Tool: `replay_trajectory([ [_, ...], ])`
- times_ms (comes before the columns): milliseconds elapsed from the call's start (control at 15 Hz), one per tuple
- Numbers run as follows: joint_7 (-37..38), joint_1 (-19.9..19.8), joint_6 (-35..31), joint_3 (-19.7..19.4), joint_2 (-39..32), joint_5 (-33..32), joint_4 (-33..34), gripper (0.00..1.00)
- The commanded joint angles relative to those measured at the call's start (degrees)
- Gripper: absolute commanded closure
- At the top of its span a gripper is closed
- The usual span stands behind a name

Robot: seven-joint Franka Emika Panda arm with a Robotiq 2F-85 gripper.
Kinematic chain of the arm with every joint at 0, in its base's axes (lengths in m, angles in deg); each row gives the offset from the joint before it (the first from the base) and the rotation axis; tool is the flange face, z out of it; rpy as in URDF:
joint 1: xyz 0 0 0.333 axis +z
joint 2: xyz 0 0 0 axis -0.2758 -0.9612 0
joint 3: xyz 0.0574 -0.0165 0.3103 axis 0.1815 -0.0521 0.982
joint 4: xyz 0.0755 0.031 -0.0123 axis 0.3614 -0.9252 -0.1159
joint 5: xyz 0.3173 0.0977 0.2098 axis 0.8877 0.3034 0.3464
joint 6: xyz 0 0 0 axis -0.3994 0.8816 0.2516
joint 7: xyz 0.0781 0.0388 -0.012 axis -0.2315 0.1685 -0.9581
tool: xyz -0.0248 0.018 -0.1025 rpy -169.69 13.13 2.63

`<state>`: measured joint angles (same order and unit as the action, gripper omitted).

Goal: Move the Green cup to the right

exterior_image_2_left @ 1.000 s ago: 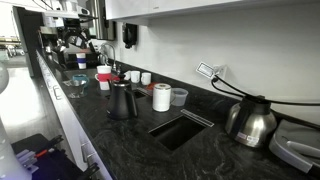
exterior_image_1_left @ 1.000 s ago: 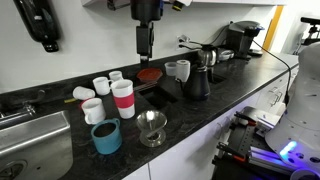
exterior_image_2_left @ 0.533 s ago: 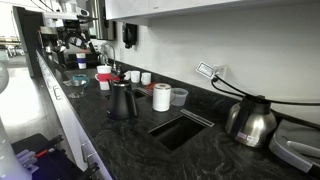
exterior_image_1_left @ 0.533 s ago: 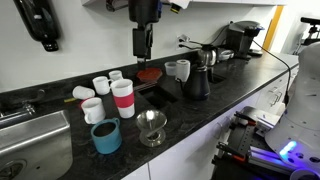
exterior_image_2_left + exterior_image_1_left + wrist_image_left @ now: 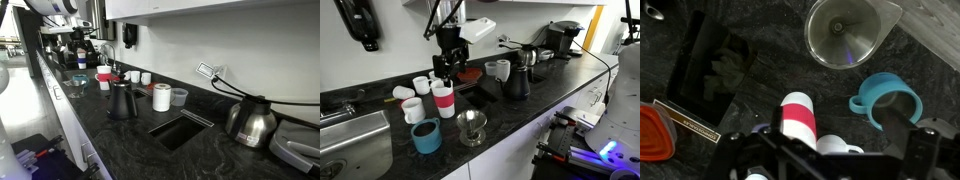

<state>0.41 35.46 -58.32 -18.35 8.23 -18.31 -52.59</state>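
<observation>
Gripper (image 5: 446, 72) wide open, empty, above banded cup (image 5: 443, 99). Come nearer, centre over green cup (image 5: 426, 137), then drop.

Red-banded white cup (image 5: 443, 100) near metal bowl (image 5: 472, 127); black kettle (image 5: 517, 82), white mugs (image 5: 420, 84).

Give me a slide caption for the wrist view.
Open gripper above red-banded white cup, beside green cup and metal bowl.

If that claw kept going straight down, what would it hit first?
Most likely the white cup with the red band, which sits almost directly beneath the gripper; the green cup lies off to the side.
</observation>
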Motion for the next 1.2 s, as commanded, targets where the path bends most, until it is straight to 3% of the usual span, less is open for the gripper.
replay_trajectory([
  [0, 1.0, 0.5, 0.2, -0.3, -0.8, -0.3, 0.8, 0.0],
  [467, 3.7, 0.6, -0.5, -0.3, -1.7, 1.9, 1.8, 0.0],
  [733, 14.8, 1.5, -3.4, -0.6, -4.4, 3.5, 2.4, 0.0],
  [1067, 32.4, 3.8, -5.0, -1.6, -8.1, -1.2, 3.7, 0.0],
  [1133, 27.8, 3.1, -4.7, -1.3, -6.9, 0.5, 2.2, 0.0],
])
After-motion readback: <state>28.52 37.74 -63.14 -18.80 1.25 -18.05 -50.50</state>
